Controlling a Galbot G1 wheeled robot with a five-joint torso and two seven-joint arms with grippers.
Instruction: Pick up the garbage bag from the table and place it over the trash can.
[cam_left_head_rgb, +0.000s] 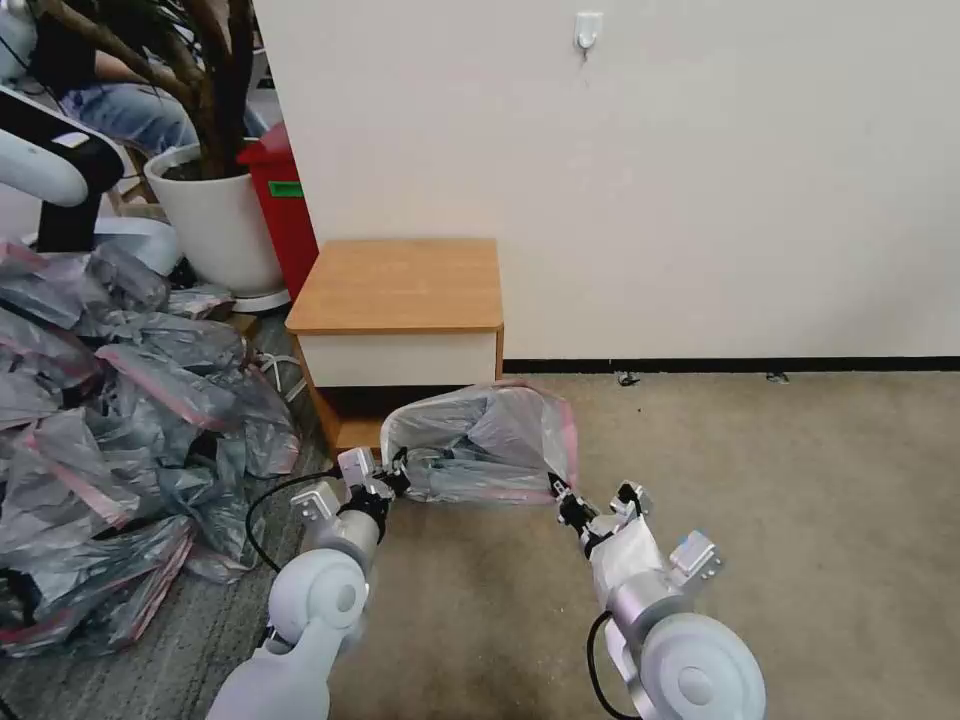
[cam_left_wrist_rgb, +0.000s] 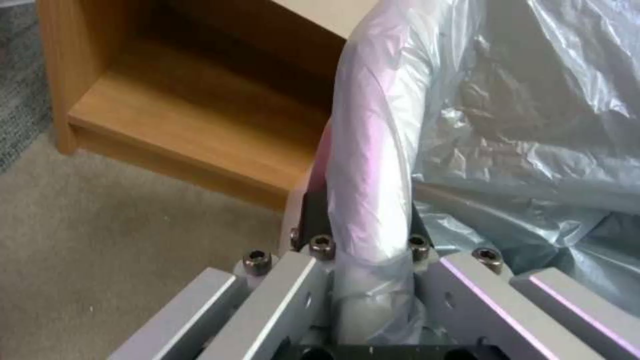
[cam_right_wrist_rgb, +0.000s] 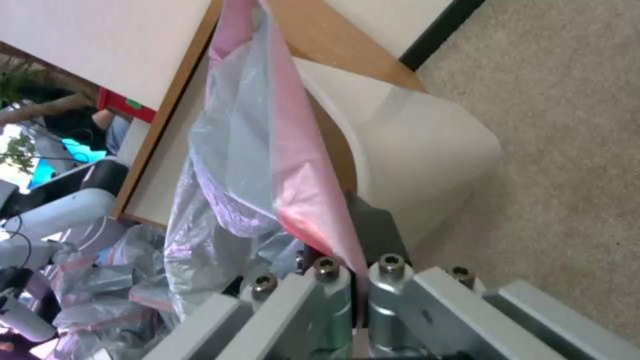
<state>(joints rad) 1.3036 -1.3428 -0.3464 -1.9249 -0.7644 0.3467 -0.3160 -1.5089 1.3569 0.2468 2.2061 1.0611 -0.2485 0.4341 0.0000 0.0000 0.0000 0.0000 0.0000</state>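
This looks like an office or lab room arranged as a home corner: beige carpet (cam_left_head_rgb: 780, 520), a plain white wall (cam_left_head_rgb: 700, 180) with one hook (cam_left_head_rgb: 588, 28), a wooden nightstand (cam_left_head_rgb: 400, 285) in the middle, a potted plant (cam_left_head_rgb: 215, 215) upper left.

Two arms are seen at the bottom of the head view, each built from glossy white rounded shells and a brushed silver cylindrical forearm. A large round joint cap with a small central dimple is seen at lower right. A black cable is looped beside each forearm. The left gripper (cam_left_head_rgb: 395, 478) and the right gripper (cam_left_head_rgb: 556, 492) are made of small black parts on silver-white blocks. In the wrist views, pale grey angular metal bars are seen along the bottom edge, fastened with dark socket-head screws, and flat black fingers (cam_right_wrist_rgb: 377, 227) are mounted above them.
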